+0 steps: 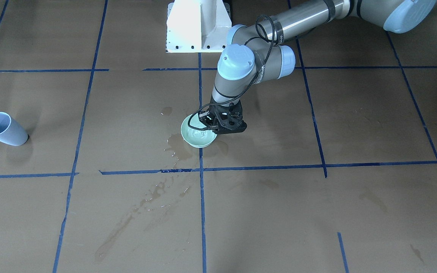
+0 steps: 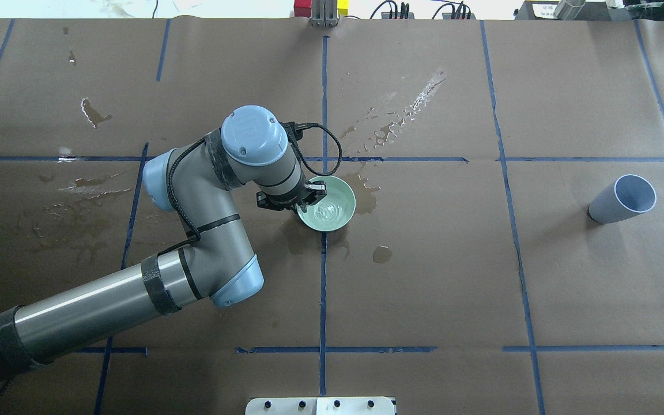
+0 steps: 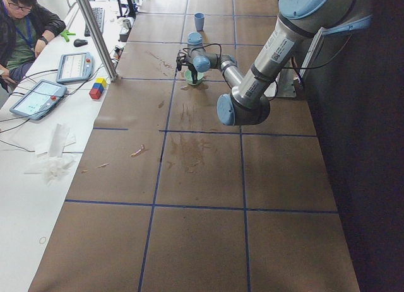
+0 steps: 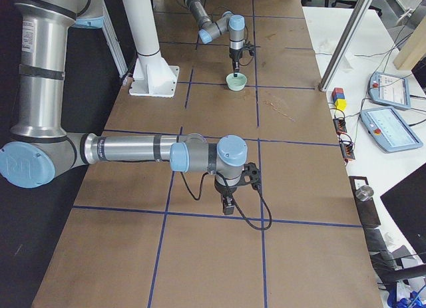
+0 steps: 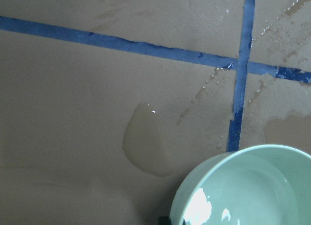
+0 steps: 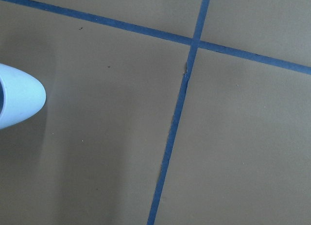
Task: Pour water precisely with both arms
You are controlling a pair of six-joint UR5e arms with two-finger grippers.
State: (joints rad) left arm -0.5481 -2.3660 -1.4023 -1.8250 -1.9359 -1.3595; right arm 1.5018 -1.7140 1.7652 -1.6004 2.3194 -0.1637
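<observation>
We find the water [image 2: 329,211] in the bowl [image 2: 349,199], just beside our left fingers [image 2: 316,186] at its rim; whether they pinch it we cannot tell.

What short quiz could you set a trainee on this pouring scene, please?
1. True or false: the pale blue cup stands inside the pale green bowl.
2. Multiple choice: the left gripper is at the rim of which thing? A) the pale blue cup B) the pale green bowl C) neither
3. Fill in the gap: the pale green bowl holds clear ___.

Key: 1 false, the two are far apart on the table; 2 B; 3 water.
</observation>
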